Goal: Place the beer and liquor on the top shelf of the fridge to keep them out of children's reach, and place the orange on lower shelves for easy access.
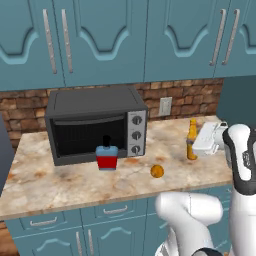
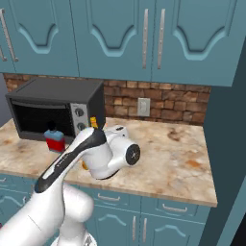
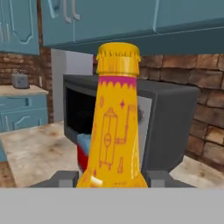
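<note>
The beer (image 3: 116, 127) is seen upright on the marble bench (image 1: 60, 180), right of the black oven (image 1: 95, 127). The pincer (image 3: 113, 178) is set around the bottle's body, a dark fingertip (image 3: 65, 178) close on either side; it appears gripped, though actual contact cannot be made out for certain. The liquor (image 1: 106, 156) stands in front of the oven door. The orange (image 1: 157, 171) lies on the bench between the two bottles, nearer the front edge.
</note>
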Tool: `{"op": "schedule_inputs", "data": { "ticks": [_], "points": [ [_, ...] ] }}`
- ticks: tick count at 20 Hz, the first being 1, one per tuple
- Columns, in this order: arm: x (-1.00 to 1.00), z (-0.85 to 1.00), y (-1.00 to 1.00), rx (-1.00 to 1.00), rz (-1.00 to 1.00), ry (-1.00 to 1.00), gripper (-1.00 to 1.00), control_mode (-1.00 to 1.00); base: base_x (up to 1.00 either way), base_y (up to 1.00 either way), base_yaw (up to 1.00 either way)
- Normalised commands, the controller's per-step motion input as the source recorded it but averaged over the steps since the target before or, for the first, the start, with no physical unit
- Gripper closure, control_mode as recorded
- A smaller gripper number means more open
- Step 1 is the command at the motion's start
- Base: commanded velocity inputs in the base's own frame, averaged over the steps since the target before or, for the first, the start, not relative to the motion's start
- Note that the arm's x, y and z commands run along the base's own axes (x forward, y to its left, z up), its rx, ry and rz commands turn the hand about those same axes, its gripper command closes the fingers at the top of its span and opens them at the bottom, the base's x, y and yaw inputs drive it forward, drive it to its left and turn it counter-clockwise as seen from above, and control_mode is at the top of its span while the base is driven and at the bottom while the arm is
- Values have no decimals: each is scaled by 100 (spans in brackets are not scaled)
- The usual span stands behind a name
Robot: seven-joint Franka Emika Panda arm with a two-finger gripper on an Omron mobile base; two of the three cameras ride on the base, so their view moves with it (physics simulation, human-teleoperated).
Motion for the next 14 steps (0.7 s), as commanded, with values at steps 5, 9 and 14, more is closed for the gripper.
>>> {"op": "schedule_inputs", "data": {
  "ticks": [5, 9, 14],
  "points": [
    [-34, 26, 37, 0, -27, 0, 100, -100, 0, 0, 0],
    [-16, 42, 7, 3, -27, 0, 100, -100, 0, 0, 0],
    [-5, 57, 0, 0, -24, 7, 100, -100, 0, 0, 0]
  ]
}}
